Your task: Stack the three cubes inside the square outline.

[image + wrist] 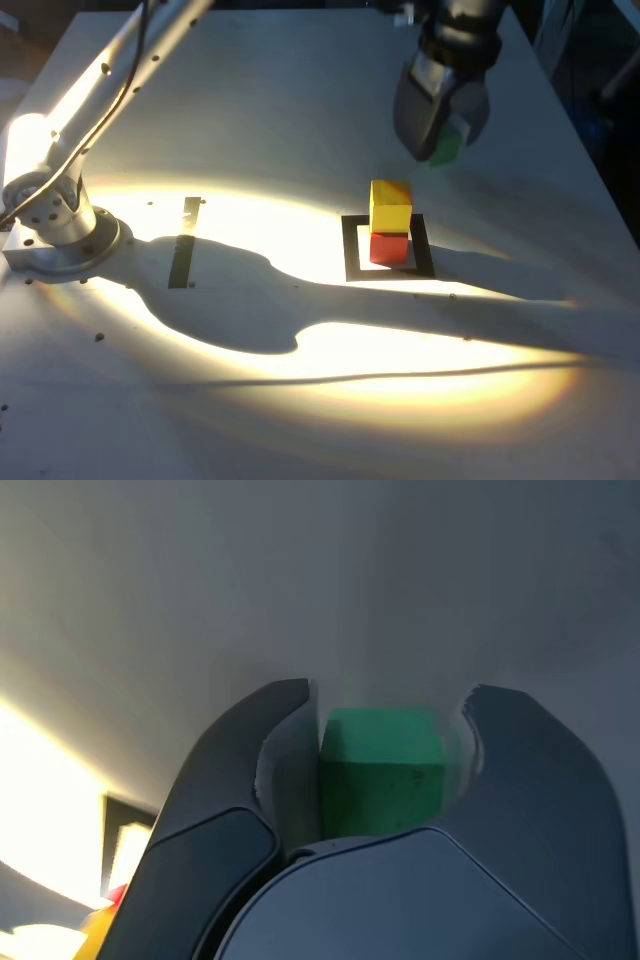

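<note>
i have the small solid green cube [382, 768] clamped between my dark grey gripper [385, 742] jaws, beyond the square black tape outline [351, 248] on the white table [280, 90]. inside it, the yellow cube [390, 205] tops the red cube [388, 247]. a skewed placement could topple both.

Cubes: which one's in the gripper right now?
The green cube, clamped between the gripper jaws. The yellow cube sits on the red cube inside the square outline, untouched.
</note>
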Available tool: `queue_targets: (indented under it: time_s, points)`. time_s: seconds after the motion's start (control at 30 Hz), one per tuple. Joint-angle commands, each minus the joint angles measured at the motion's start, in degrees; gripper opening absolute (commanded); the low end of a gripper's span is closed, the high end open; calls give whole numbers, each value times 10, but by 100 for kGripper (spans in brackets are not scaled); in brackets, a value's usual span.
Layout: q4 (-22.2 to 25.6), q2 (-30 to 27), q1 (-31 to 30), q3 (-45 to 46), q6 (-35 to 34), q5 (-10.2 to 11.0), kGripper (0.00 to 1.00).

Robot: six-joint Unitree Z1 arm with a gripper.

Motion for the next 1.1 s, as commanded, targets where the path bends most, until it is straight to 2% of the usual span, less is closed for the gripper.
queue_targets:
  time_s: [0.0, 0.2, 0.3, 0.4, 0.67, 0.87, 1.07]
  points:
    - [25, -39, -17, -7, 48, 1, 13]
    - [87, -143, -95, 1, 135, 5, 11]
    - [94, -194, -149, 40, 142, 11, 11]
    - [93, -219, -188, 80, 128, 12, 11]
    - [67, -226, -228, 172, 79, 17, 11]
    - [52, -231, -229, 189, 31, 21, 11]
    - [34, -219, -223, 189, 5, 14, 11]
